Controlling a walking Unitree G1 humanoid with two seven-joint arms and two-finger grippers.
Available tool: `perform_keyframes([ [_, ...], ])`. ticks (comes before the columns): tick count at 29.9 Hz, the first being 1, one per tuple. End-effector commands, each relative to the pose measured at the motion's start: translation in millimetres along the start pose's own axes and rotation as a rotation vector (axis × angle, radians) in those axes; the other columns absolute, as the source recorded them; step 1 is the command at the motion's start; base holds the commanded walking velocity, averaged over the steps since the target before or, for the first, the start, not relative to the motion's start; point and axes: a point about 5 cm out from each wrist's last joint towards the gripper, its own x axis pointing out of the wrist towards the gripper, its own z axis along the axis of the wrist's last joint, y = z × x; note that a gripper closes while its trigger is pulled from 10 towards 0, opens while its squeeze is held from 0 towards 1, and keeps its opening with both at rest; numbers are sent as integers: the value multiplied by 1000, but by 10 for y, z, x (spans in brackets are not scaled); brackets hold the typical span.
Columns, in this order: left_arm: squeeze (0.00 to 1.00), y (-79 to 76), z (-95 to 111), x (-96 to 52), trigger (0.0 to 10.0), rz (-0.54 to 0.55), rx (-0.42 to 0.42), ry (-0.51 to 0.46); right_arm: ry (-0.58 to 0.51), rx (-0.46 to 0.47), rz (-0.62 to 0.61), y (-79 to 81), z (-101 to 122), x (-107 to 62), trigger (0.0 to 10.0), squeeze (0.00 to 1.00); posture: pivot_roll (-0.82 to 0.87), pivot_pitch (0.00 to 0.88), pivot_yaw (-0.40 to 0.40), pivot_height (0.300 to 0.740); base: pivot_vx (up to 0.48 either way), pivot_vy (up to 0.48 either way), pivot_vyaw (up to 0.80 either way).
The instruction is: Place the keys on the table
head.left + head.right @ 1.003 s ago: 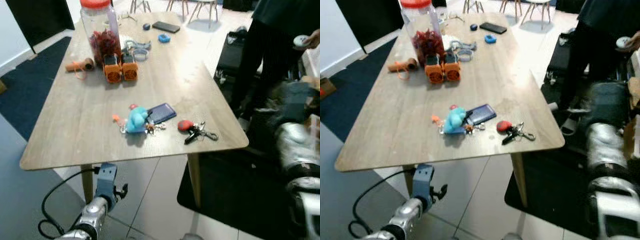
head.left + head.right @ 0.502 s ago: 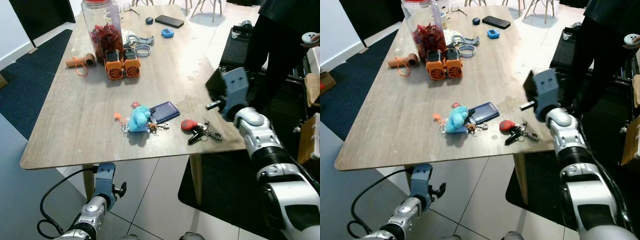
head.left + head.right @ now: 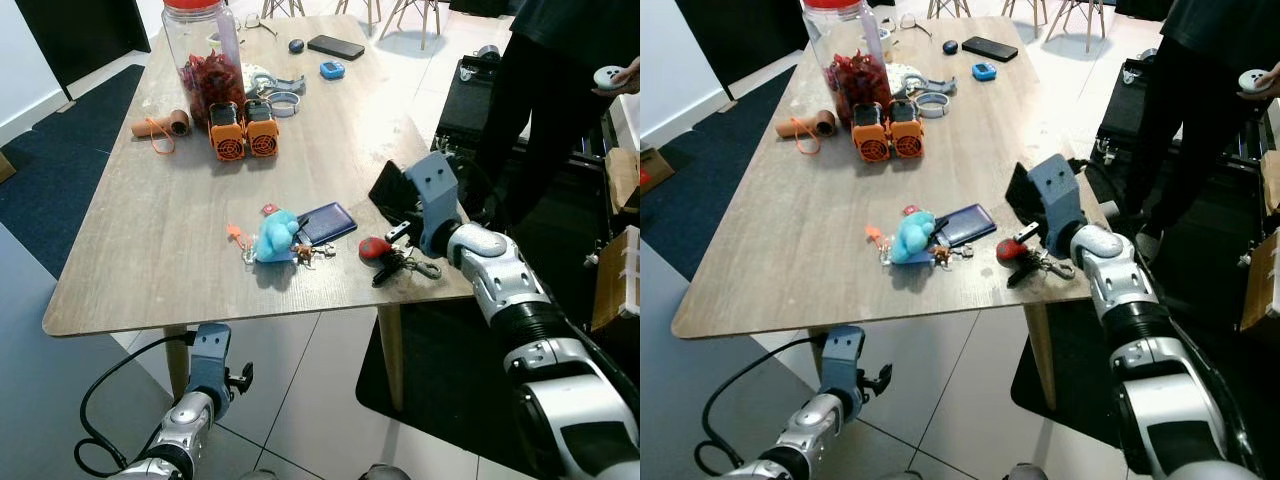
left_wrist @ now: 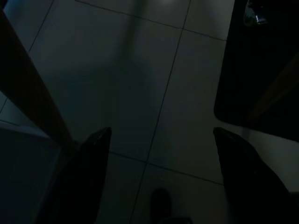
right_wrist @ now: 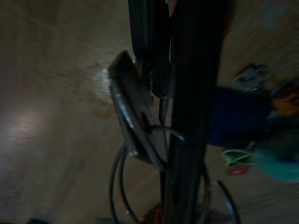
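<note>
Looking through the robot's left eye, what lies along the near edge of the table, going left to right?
Blue plush keychain → dark blue card holder → red key fob with keys → right gripper, hanging just over the keys.

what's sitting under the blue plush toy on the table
The blue plush toy lies on the wooden table, over a cluster of small charms and a key ring at its edges. A dark blue wallet touches it. What lies beneath it is covered.

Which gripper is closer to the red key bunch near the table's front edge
Right. The right gripper is close to the red key bunch; the left gripper hangs below the table, well away.
</note>
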Motion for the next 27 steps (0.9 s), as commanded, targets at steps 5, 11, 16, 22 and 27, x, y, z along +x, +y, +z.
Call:
perform_keyframes([
  [5,0,37,17,-5,10000,2,13,-4,10,-1,61,103,11,3,10000,0,7,53,21,740,0,0,0],
  [11,0,39,14,-6,10000,3,12,-2,26,40,54,91,-14,-22,10000,1000,8,54,22,740,0,0,0],
  [16,0,49,7,-10,10000,6,10,1,36,70,38,64,-31,-45,10000,1000,9,51,23,740,0,0,0],
  [22,0,53,5,-11,10000,8,10,3,40,73,34,55,-32,-66,10000,1000,9,49,23,740,0,0,0],
  [27,0,56,4,-12,10000,8,12,5,-1,36,-105,-92,33,-97,10000,431,9,46,23,740,0,0,0],
])
